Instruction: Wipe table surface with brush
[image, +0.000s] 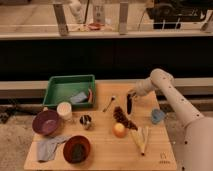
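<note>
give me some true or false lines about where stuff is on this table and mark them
1. The gripper holds the brush roughly upright over the right half of the table. True.
2. The orange ball sits inside the green tray. False: it lies on the table outside the tray, next to the dark bumpy cluster.
3. The purple bowl stands near the table's left edge. True.
4. The cloth lies at the table's far right corner. False: it lies at the front left, beside the red bowl.
</note>
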